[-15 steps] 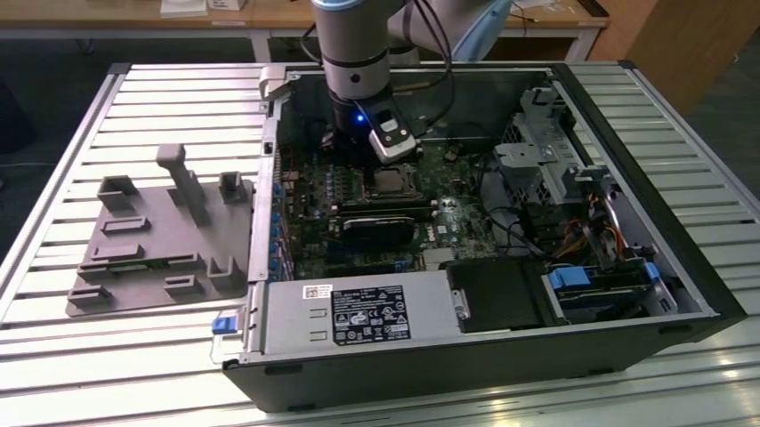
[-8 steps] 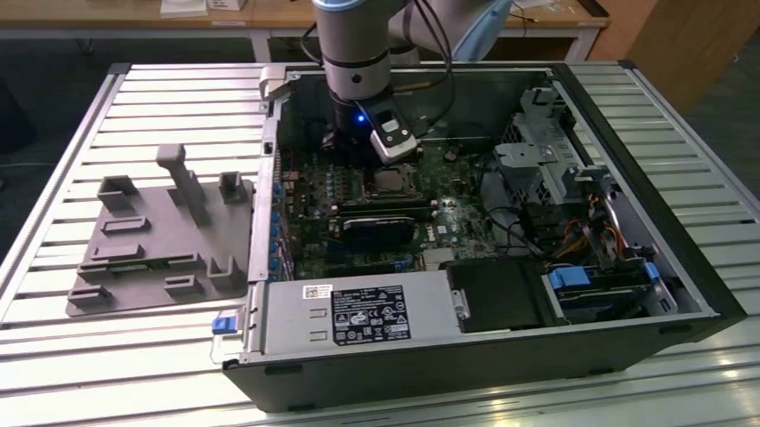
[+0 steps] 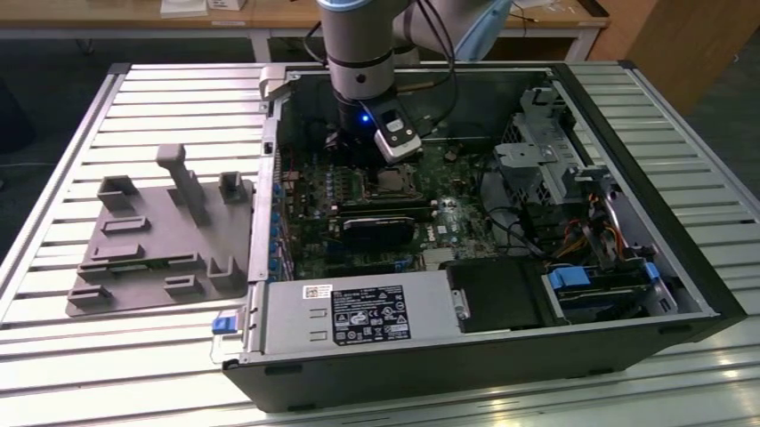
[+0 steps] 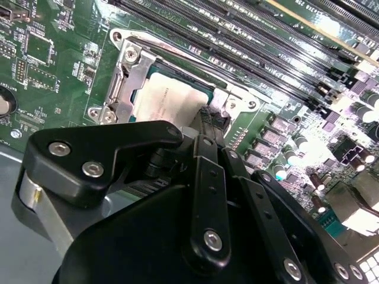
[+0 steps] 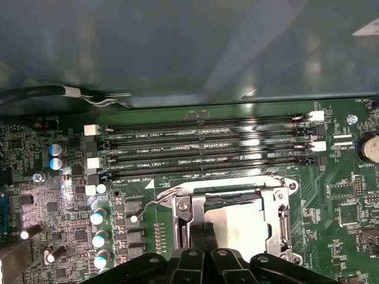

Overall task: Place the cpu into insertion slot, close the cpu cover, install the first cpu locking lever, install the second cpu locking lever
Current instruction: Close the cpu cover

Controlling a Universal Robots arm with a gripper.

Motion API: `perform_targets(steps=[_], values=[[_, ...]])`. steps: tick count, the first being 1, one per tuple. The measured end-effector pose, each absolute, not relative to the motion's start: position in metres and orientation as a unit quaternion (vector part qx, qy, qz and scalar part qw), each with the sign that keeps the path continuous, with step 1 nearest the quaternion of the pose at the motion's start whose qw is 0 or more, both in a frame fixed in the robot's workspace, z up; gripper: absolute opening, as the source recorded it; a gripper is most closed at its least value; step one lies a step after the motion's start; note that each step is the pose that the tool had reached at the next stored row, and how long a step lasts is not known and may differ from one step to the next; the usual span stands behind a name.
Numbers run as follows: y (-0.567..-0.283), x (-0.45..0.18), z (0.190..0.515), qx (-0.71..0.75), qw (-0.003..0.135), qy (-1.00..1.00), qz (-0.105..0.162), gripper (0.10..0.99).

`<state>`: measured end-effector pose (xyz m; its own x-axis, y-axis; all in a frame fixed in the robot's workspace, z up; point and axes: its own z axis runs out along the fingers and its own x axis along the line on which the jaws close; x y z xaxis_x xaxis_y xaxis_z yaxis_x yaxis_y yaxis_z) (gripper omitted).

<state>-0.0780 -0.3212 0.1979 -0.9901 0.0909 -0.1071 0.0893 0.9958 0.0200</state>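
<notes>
The gripper, jaws pinched almost shut with nothing visible between them, hovers tip-down over one edge of the cpu, which lies flat in the insertion slot, framed by the cpu cover.

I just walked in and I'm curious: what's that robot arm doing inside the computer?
The gripper is low over the motherboard, shut, its tip at the slot's edge. The cpu already sits in the slot, and the silvery cover frames it. A thin wire lever sticks out beside it.
</notes>
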Motion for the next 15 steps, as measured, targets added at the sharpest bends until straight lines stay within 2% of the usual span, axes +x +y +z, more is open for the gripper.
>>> perform_targets(steps=[15], values=[[-0.3211,-0.0778,0.2034,0.045,0.054,0.997,0.008,0.102]])
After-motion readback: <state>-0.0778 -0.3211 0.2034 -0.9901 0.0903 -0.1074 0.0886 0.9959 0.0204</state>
